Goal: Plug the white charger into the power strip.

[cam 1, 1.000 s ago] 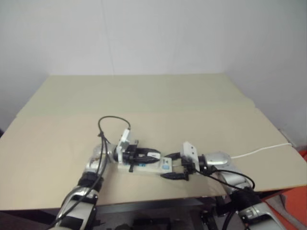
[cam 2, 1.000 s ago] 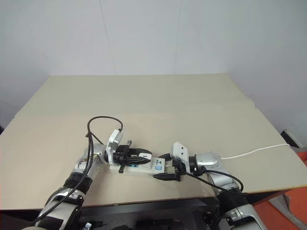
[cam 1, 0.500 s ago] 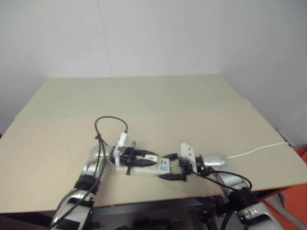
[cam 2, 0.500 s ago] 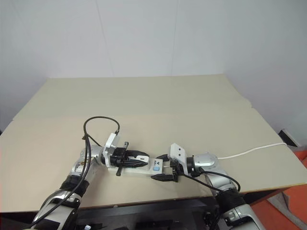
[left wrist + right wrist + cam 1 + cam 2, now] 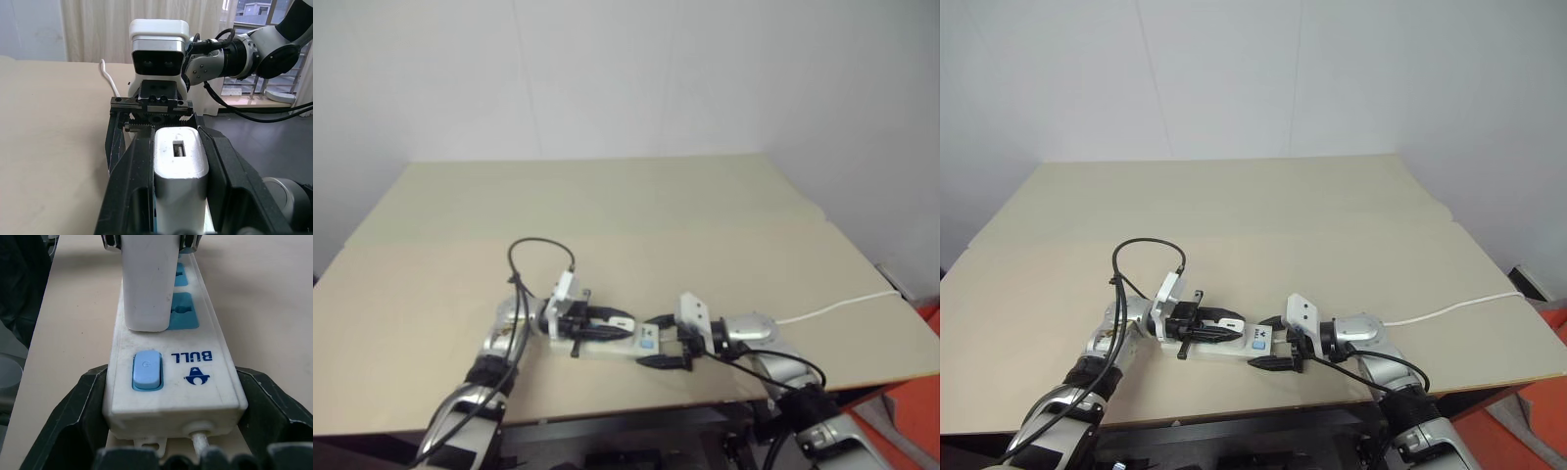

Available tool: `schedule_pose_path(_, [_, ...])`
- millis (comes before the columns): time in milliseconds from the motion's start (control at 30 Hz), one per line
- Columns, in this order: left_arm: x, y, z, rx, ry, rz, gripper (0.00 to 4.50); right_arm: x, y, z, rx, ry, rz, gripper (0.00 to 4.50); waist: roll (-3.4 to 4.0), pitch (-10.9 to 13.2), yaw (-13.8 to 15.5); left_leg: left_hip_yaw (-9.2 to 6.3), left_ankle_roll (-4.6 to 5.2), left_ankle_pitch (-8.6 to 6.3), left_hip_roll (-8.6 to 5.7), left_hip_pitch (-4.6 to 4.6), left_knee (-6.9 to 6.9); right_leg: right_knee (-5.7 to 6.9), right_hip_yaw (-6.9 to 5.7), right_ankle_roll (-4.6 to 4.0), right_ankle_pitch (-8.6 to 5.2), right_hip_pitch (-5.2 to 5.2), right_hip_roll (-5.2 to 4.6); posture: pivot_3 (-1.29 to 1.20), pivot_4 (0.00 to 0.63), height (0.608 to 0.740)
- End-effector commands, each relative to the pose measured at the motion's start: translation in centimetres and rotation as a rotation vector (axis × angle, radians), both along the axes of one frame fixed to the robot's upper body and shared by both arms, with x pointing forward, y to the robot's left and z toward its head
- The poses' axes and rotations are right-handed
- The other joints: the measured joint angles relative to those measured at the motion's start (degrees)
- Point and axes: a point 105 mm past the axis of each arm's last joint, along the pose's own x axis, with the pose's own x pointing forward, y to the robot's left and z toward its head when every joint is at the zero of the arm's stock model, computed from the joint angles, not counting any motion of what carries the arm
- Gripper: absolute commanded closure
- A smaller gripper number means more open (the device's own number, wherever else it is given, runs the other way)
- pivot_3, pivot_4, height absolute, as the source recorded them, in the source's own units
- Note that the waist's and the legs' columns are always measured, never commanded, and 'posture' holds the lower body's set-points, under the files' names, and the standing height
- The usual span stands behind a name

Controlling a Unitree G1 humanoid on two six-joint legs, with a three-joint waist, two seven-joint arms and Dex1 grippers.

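The power strip [image 5: 1234, 346] lies flat near the table's front edge, a white bar with blue socket faces and a blue switch [image 5: 146, 369]. My right gripper [image 5: 1270, 345] is shut on its switch end, with a black finger [image 5: 78, 421] against each side. The white charger [image 5: 180, 166] is a small white block held between the fingers [image 5: 132, 186] of my left gripper [image 5: 1219, 328], which is shut on it. It sits over the strip [image 5: 166, 382], and the charger's [image 5: 149, 279] end meets the strip's top beside a blue socket face. Whether its prongs are in is hidden.
The strip's thin white cord [image 5: 1449, 311] runs across the tan table [image 5: 1234, 215] to its right edge. A black cable loop [image 5: 1148, 253] arches over my left wrist. The table's front edge [image 5: 1234, 409] is close below both grippers.
The whole picture has shifted a little, so the camera moved. Both grippers, the charger and the strip keep their places relative to each other.
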Motion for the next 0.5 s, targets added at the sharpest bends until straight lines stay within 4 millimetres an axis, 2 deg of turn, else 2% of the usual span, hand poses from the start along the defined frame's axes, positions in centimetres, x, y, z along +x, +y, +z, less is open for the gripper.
schedule_pose_path(33, [0.1,2.4,-2.3,0.045,0.113,0.101,2.55,0.1,-0.7,-0.5,-0.019,0.024,-0.022,1.07,0.04,-0.02,-0.08,0.01,0.0,0.0,0.0,0.0,-0.02,0.0,0.03,0.0,0.0,-0.03,0.0,0.0,0.15,0.74])
schedule_pose_path(300, [0.2,2.6,-1.4,0.009,0.107,0.093,0.02,0.1,-0.7,-0.6,-0.022,0.024,-0.021,1.07,0.12,-0.05,0.47,0.04,0.0,0.0,-0.02,-0.09,-0.07,-0.12,0.05,-0.01,-0.01,-0.1,-0.02,0.0,0.15,0.74])
schedule_pose_path(500, [-0.1,2.8,-0.5,0.006,0.088,0.071,0.02,0.2,-0.6,-0.5,-0.022,0.021,-0.02,1.07,0.11,-0.05,0.42,0.04,-0.01,-0.01,-0.02,-0.13,-0.09,-0.13,0.07,-0.01,-0.01,-0.17,-0.02,0.0,0.15,0.74])
